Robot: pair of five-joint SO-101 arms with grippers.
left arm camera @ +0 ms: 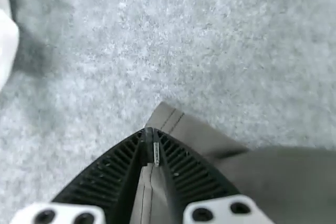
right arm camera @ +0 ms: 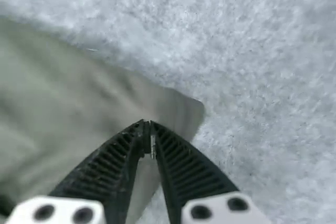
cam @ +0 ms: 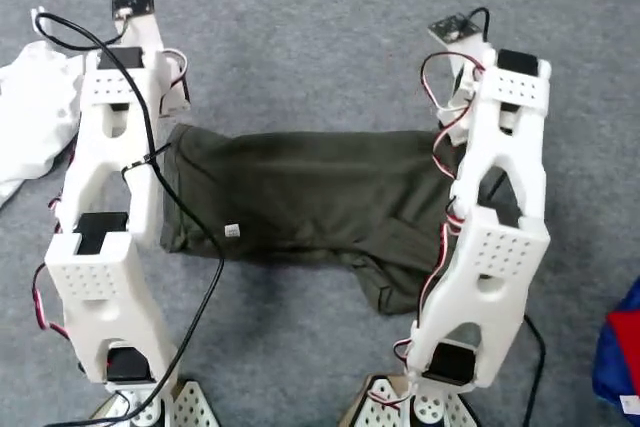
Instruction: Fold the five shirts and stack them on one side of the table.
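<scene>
A dark olive shirt point(cam: 310, 197) lies spread across the middle of the grey table, partly folded, with one sleeve trailing toward the front. The left arm point(cam: 105, 157) stands over its left edge and the right arm point(cam: 500, 177) over its right edge. In the left wrist view my left gripper point(left arm camera: 152, 137) is shut and empty above a hemmed corner of the olive shirt point(left arm camera: 173, 121). In the right wrist view my right gripper point(right arm camera: 147, 128) is shut and empty above the olive shirt point(right arm camera: 79, 103) near its corner.
A white shirt point(cam: 35, 107) lies crumpled at the table's left edge and shows as white cloth point(left arm camera: 6, 40) in the left wrist view. A blue and red garment point(cam: 620, 347) sits at the right edge. Bare grey table point(cam: 320, 57) lies beyond the shirt.
</scene>
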